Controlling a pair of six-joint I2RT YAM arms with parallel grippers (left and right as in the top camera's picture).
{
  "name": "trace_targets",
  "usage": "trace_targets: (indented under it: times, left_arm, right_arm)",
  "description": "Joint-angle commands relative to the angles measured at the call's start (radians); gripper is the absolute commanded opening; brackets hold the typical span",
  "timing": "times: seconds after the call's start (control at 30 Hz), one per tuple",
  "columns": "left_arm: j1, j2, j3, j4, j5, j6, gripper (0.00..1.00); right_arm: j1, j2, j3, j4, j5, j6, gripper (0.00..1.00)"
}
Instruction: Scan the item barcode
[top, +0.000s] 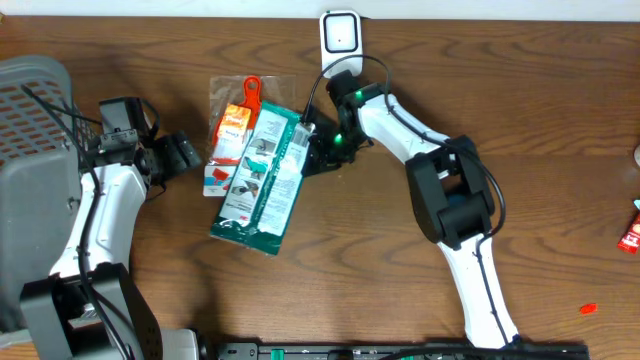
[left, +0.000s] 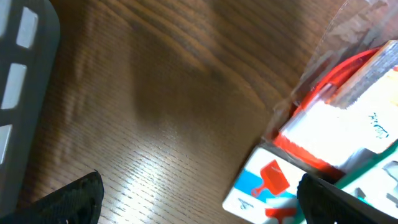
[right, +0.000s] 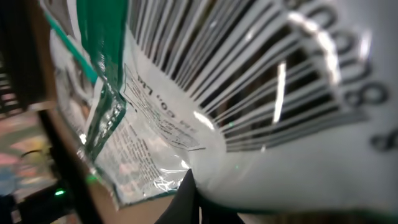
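right gripper (top: 318, 142) pinches green packet (top: 262, 175) edge, fingertips hidden | barcode (right: 249, 74) blurred, cropped up close | left gripper (top: 185, 153) spread wide, empty | orange packet (top: 232, 128) half-covered

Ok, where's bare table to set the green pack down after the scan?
Bare table lies right of the right arm, out to the red item at the edge, and in front of the green pack, left of that arm. It's crowded around the scanner, orange pack, left gripper and right gripper.
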Motion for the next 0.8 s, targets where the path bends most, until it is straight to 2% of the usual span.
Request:
trace_targets:
  times: [0.0,0.37,0.67,0.77]
  left_arm:
    - [0.007,0.033,-0.002,-0.002,0.002,0.006,0.99]
    - [0.007,0.099,-0.002,0.001,0.034,0.019,0.99]
    - [0.007,0.103,-0.001,0.024,0.553,0.286,0.98]
    - [0.007,0.121,-0.002,0.029,0.647,0.334,0.98]
  right_arm:
    - [-0.018,-0.083,-0.016,-0.01,0.122,-0.031,0.01]
    - [-0.003,-0.185,-0.016,-0.078,0.122,-0.057,0.01]
    - [-0.01,-0.186,-0.016,-0.147,0.122,-0.132,0.01]
    - [-0.01,-0.186,-0.016,-0.145,0.122,-0.14,0.01]
